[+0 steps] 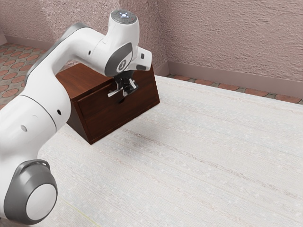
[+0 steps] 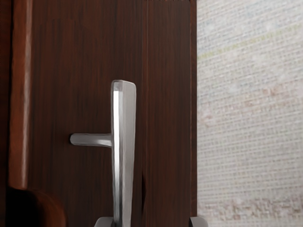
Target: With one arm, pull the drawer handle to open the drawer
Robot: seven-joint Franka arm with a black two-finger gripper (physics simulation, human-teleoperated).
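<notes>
A dark wooden cabinet [image 1: 78,80] stands on the pale table [image 1: 199,151], close to the corner of the pink walls [image 1: 227,33]. The white arm [image 1: 42,104] reaches over the cabinet's top and bends down at its front face. The drawer front [image 1: 104,111] takes up most of that face and, as far as the exterior view shows, sits level with the cabinet's frame (no gap shows along its edges). The silver handle [image 1: 115,92] is fixed high on the drawer front, near the cabinet's top edge, and the black gripper [image 1: 125,90] is right at it. In the wrist view the handle [image 2: 123,156] is a flat metal bar held off the wood by a short post, with the cabinet's dark grain behind it and the table's pale surface beyond the cabinet's edge. Two grey fingertips [image 2: 198,221] stand much wider apart than the bar. One is just beside the bar and the other is well clear of it, near the cabinet's edge. The gripper is therefore spread and not clamped, with the handle between its fingers.
</notes>
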